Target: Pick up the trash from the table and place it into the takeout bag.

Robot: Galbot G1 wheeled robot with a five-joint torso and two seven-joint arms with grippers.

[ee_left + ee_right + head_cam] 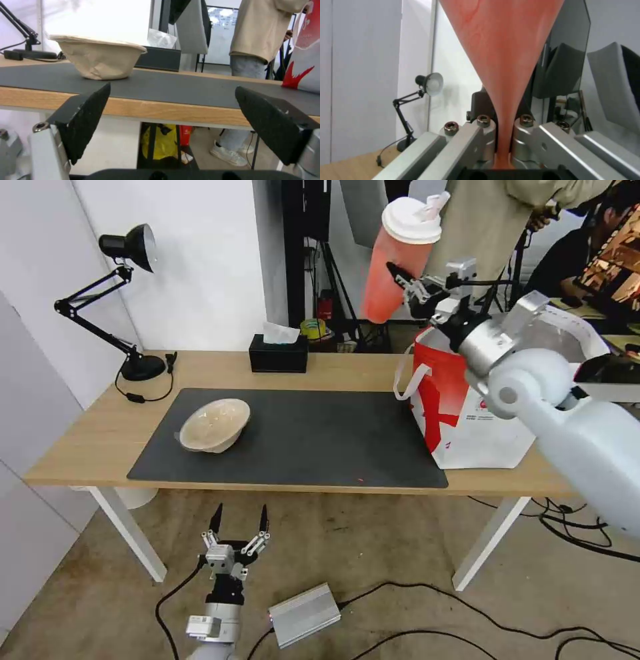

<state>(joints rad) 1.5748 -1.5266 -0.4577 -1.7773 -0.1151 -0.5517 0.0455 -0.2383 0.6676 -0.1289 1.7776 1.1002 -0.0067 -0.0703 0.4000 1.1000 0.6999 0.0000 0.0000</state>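
My right gripper [408, 287] is shut on the tall red drink cup [398, 257] with a white lid, holding it tilted high in the air above the near-left rim of the red-and-white takeout bag [467, 420]. In the right wrist view the cup [501, 50] runs down between the fingers. A beige bowl [215, 425] stands upright on the dark mat [320, 437] of the light-wood table [87, 440]. My left gripper [240, 519] is held open just in front of the table's front edge, level with the bowl [98, 58] and short of it.
A black desk lamp [127, 247] stands at the table's back left and a black tissue box [279, 353] at the back middle. A silver box [303, 613] and cables lie on the floor. A person stands behind the bag.
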